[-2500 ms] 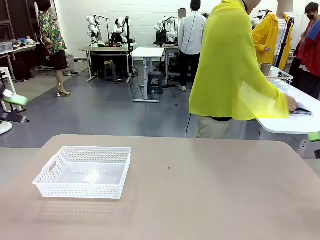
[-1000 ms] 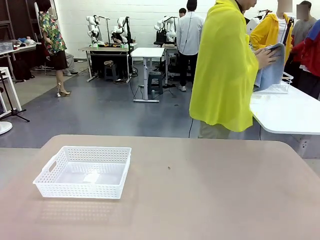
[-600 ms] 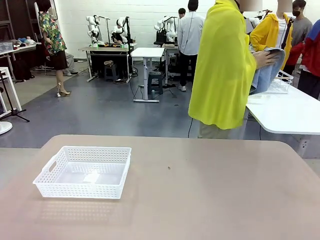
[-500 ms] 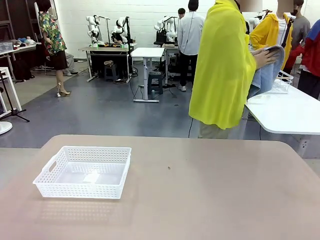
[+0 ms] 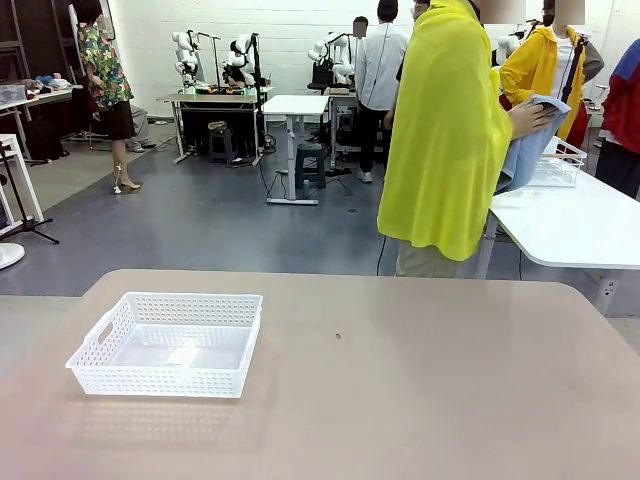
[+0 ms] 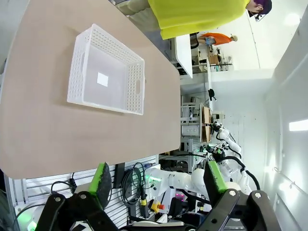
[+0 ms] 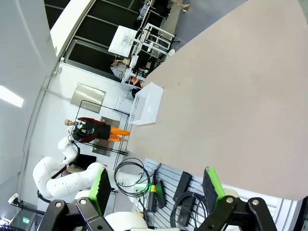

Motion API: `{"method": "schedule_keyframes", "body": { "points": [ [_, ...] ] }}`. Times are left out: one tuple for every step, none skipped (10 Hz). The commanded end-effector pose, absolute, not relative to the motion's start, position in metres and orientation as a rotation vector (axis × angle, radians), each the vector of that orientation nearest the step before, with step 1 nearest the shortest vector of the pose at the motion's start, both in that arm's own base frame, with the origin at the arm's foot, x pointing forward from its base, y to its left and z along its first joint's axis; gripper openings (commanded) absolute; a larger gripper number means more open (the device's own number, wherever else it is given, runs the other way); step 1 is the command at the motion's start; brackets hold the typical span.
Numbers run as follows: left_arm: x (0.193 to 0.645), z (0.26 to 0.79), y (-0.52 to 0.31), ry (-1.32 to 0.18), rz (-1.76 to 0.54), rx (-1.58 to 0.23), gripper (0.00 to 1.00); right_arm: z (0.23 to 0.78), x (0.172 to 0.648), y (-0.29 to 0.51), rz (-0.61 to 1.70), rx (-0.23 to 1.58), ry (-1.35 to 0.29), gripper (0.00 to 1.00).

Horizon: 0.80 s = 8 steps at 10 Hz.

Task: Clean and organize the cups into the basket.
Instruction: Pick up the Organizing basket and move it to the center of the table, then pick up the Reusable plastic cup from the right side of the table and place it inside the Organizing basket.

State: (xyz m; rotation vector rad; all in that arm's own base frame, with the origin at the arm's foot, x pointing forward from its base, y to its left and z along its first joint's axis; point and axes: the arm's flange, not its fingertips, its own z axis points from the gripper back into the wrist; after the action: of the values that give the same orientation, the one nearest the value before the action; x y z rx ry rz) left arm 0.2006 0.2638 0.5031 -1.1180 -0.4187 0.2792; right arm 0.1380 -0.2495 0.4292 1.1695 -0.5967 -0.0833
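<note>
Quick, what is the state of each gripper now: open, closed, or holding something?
Left gripper: open, holding nothing.
Right gripper: open, holding nothing.

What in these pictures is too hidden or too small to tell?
- Front view: the person faces away; the blue cloth hides whether they hold anything else.
- Front view: the wire basket, its contents partly behind the cloth.
- Left wrist view: the white label inside the basket, too small to read.

tool point(image 7: 157, 185), fingers point(image 7: 102, 185) wide apart, tan table point(image 7: 231, 96) beyond, white lattice basket point(image 7: 147, 103) near its far edge
</note>
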Motion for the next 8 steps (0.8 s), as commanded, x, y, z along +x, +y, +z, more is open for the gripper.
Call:
{"method": "schedule_keyframes", "body": {
  "points": [
    [0.199, 0.5028, 0.2649, -0.43, 0.27, -1.131, 1.0, 0.4263, 0.1345, -0.2482, -0.073, 1.18, -0.614, 1.0],
    [0.199, 0.5028, 0.2649, -0.43, 0.27, -1.131, 1.0, 0.4263, 0.1345, -0.2482, -0.073, 1.18, -0.614, 1.0],
    [0.199, 0.5028, 0.2649, -0.43, 0.27, -1.131, 1.0, 0.4263, 0.1345, -0.2482, -0.073, 1.18, -0.614, 1.0],
    [0.199, 0.5028, 0.2649, -0.43, 0.27, -1.131, 1.0, 0.4263, 0.1345, -0.2482, -0.073, 1.18, -0.614, 1.0],
    [0.199, 0.5028, 0.2649, -0.43, 0.27, -1.131, 1.0, 0.4263, 0.1345, -0.2482, -0.073, 1.18, -0.614, 1.0],
    [0.199, 0.5028, 0.2649, -0.43, 0.27, -1.131, 1.0, 0.4263, 0.1345, -0.2482, -0.073, 1.18, -0.614, 1.0],
    [0.199, 0.5028, 0.2649, -0.43, 0.27, -1.131, 1.0, 0.4263, 0.1345, -0.2482, -0.073, 1.18, -0.614, 1.0],
    [0.199, 0.5028, 0.2649, -0.43, 0.27, -1.131, 1.0, 0.4263, 0.1345, -0.2482, -0.073, 1.18, -0.614, 1.0]
  ]
}}
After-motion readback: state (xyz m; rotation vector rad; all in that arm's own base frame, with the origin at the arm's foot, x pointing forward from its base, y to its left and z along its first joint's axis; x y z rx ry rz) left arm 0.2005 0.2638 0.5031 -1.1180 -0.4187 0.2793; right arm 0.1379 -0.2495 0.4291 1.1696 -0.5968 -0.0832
